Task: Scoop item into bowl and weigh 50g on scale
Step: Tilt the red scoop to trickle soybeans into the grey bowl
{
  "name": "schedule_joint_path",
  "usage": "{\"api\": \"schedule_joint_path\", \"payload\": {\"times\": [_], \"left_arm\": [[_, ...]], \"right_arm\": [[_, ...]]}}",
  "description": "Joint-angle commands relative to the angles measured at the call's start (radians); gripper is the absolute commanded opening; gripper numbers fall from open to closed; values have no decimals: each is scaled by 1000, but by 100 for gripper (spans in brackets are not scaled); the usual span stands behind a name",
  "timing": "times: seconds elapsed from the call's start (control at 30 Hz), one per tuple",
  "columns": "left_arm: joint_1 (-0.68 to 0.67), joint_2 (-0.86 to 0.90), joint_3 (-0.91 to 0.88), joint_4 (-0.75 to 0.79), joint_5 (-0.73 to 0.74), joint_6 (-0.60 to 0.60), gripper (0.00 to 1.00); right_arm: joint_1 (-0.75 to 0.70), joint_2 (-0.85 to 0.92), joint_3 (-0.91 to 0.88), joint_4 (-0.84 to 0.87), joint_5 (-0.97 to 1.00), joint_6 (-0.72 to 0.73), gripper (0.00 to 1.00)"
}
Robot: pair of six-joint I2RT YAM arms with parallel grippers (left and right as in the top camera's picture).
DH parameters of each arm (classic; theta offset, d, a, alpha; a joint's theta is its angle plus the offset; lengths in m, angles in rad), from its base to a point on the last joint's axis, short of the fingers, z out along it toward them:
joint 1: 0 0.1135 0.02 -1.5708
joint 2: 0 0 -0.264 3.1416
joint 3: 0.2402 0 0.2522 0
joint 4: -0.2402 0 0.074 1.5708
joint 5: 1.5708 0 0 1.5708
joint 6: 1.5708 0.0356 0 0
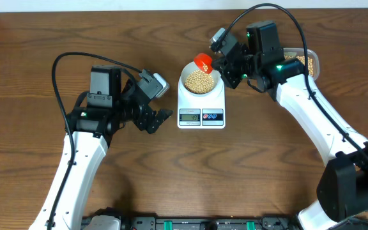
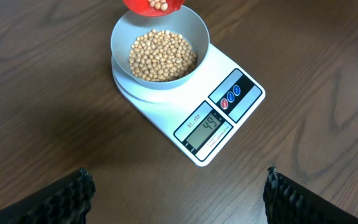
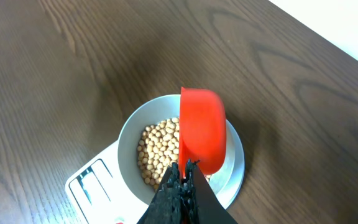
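The white scale sits mid-table with the pale bowl on it, holding a heap of tan beans. My right gripper is shut on the handle of a red scoop, which hangs tilted over the bowl's far rim. In the right wrist view the scoop stands on edge above the beans, just ahead of the gripper. A few beans lie in the scoop. The scale display reads 49. My left gripper is open and empty, left of the scale.
A clear plastic tub with more beans stands at the back right, partly hidden behind my right arm. The left arm's black cable loops over the table's left side. The table's far edge runs well behind the scale.
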Motion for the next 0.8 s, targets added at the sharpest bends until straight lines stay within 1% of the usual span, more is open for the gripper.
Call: {"api": "schedule_joint_path", "payload": {"times": [0.0, 0.17, 0.47, 0.77], "left_arm": [[-1, -2, -7, -2, 13, -12, 89], [-1, -2, -7, -2, 13, -12, 89], [-1, -2, -7, -2, 13, -12, 90], [-1, -2, -7, -2, 13, -12, 90]], "right_arm": [[4, -10, -6, 0, 2, -6, 1], [4, -10, -6, 0, 27, -14, 1], [4, -10, -6, 0, 27, -93, 1], [4, -10, -6, 0, 27, -99, 1]]}}
